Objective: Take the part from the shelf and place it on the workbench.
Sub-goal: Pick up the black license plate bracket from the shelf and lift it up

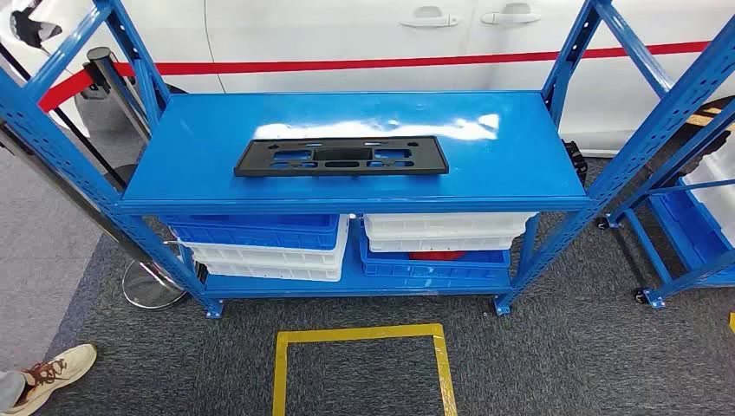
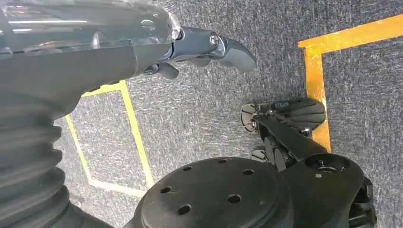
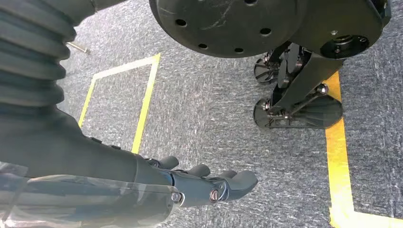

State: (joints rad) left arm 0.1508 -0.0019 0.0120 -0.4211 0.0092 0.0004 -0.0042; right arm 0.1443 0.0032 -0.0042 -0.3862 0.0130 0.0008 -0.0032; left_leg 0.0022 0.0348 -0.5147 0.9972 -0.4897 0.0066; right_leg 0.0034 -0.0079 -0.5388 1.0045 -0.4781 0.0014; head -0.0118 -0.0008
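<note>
At the robot's sides, over grey carpet:

Left hand (image 2: 209, 50): hangs toward the floor, holding nothing; dark fingers extended and lying loosely together, not curled on anything. Grey ribbed cover behind it, a glossy clear shell over the back of the hand.

Right hand (image 3: 209, 185): likewise hanging, nothing in it, fingers stretched out side by side. Same dark, smooth, hard-looking build.

Floor markings: yellow tape lines (image 3: 145, 102) on coarse speckled carpet, near both hands.

Part (image 1: 341, 157): flat black plate, long and narrow, matt, apparently moulded plastic, with several cut-out openings and small holes. Lies flat on the top deck of the shelf (image 1: 208, 130), roughly mid-deck, well apart from both hands, ahead of and above where they hang. Long axis runs across the robot's front, left to right. Judged about equally near to either arm; its length suggests a hand at each end.

Shelf: blue painted steel, glossy top with glare, perforated uprights. Lower level holds stacked blue and white plastic bins (image 1: 260, 247).

Yellow taped square (image 1: 282, 364): on carpet before the shelf.

Person's shoe (image 1: 56, 371): pale, at the near left.

Workbench: not identifiable.
</note>
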